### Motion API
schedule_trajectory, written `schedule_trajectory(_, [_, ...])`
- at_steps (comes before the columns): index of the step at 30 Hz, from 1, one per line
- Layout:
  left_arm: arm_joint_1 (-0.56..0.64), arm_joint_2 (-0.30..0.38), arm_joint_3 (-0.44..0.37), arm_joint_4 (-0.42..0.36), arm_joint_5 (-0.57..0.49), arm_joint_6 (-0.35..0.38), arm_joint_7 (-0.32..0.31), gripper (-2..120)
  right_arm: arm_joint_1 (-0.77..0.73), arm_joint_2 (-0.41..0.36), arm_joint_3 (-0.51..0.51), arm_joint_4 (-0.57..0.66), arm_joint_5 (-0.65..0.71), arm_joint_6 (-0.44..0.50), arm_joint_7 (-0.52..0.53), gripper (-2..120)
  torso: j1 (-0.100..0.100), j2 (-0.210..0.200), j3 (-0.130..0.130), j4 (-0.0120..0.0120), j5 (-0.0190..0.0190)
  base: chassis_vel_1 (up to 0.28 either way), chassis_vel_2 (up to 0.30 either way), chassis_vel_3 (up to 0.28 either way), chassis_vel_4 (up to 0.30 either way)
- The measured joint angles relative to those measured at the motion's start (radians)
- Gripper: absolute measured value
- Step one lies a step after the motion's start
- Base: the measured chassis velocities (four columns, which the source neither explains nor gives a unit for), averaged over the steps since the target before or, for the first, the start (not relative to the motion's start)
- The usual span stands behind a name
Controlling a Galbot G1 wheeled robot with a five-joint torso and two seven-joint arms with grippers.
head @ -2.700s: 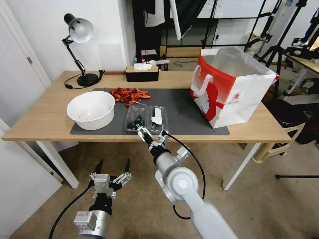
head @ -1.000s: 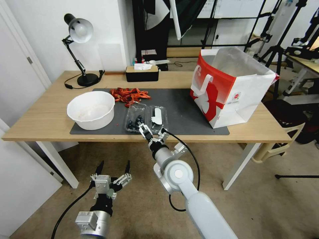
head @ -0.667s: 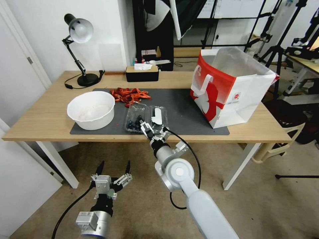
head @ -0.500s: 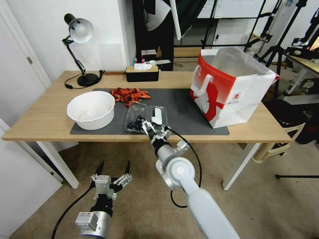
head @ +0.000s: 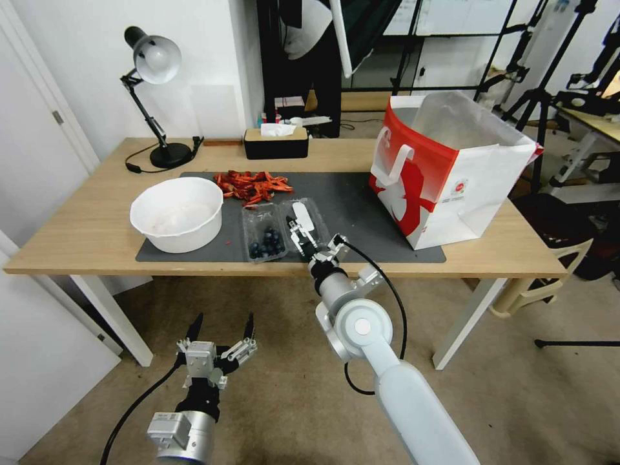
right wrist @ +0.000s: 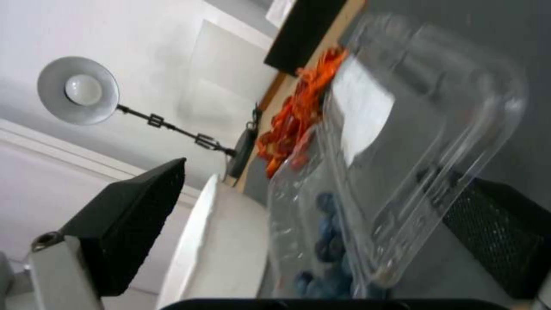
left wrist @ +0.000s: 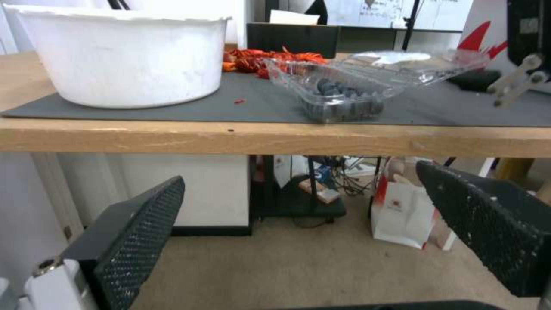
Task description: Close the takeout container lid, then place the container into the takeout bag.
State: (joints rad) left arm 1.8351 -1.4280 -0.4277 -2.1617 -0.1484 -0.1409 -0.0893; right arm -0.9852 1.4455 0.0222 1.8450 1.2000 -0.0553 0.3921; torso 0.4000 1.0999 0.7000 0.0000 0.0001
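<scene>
The box of blueberries sits on the grey mat at the table's near edge, at 3 o'clock from the bowl. Its lid is part raised. The right gripper reaches under it, fingers spread. The bag stands open at 2 o'clock. The left gripper is held level in front of the table, fingers apart.

In the right wrist view the lid is smeared by blur, and one finger of the right hand sits partly hidden behind it. The print on the lid's white label cannot be read. The takeout bag hides its own inside floor and the surface behind it.
</scene>
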Motion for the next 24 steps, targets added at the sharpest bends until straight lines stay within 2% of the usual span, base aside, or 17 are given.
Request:
schedule_trajectory(5, [0.001, -0.002, 0.0, 0.0, 0.0, -0.001, -0.001, 100, 0.015, -0.008, -0.004, 0.0, -0.078, -0.008, -0.003, 100, 0.0, 0.0, 0.0, 0.0, 0.0, 0.0, 0.0, 0.0, 0.0])
schedule_trajectory(13, [0.006, -0.007, -0.002, 0.0, 0.001, -0.007, -0.002, 100, 0.047, -0.028, -0.018, -0.015, -0.152, -0.022, -0.084, 100, 0.0, 0.0, 0.0, 0.0, 0.0, 0.0, 0.0, 0.0, 0.0])
schedule_trajectory(20, [0.013, -0.016, 0.005, 0.0, 0.011, -0.015, -0.003, 100, 0.098, -0.057, -0.059, -0.068, -0.243, -0.025, -0.257, 100, 0.0, 0.0, 0.0, 0.0001, 0.0, 0.0, 0.0, 0.0, 0.0])
schedule_trajectory(21, [0.013, -0.016, 0.005, 0.0, 0.011, -0.015, -0.003, 100, 0.098, -0.057, -0.059, -0.068, -0.243, -0.025, -0.257, 100, 0.0, 0.0, 0.0, 0.0001, 0.0, 0.0, 0.0, 0.0, 0.0])
schedule_trajectory(24, [0.017, -0.021, 0.011, 0.001, 0.016, -0.019, -0.004, 100, 0.144, -0.073, -0.085, -0.091, -0.237, -0.066, -0.319, 100, 0.0, 0.0, 0.0, 0.0, -0.0001, 0.0, 0.0, 0.0, 0.0])
